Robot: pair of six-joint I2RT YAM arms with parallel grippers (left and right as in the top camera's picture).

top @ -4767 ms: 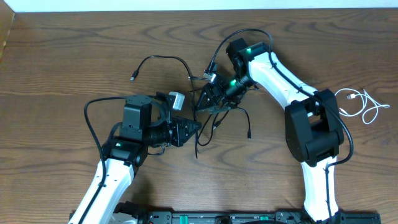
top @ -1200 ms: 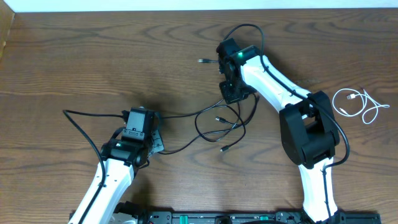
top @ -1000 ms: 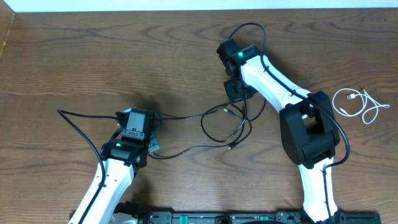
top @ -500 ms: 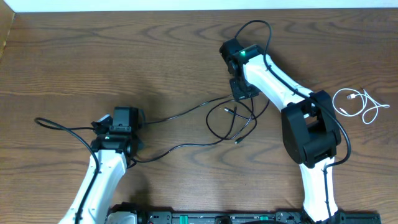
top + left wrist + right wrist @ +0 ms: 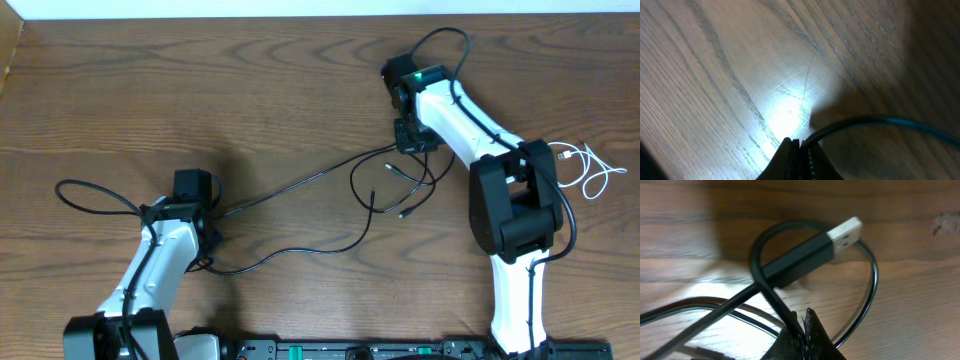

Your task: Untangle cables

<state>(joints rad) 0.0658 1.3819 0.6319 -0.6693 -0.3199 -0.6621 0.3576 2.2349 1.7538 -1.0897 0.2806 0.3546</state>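
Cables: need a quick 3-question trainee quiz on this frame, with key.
1. True or false: the white cord lies inside the tangle of black cords.
2. Left wrist view: the left end effector is A) open, B) shut on a black cord, C) shut on nothing.
3. Right wrist view: what kind of plug lies above the right end effector?
Key: 1 false; 2 B; 3 USB.
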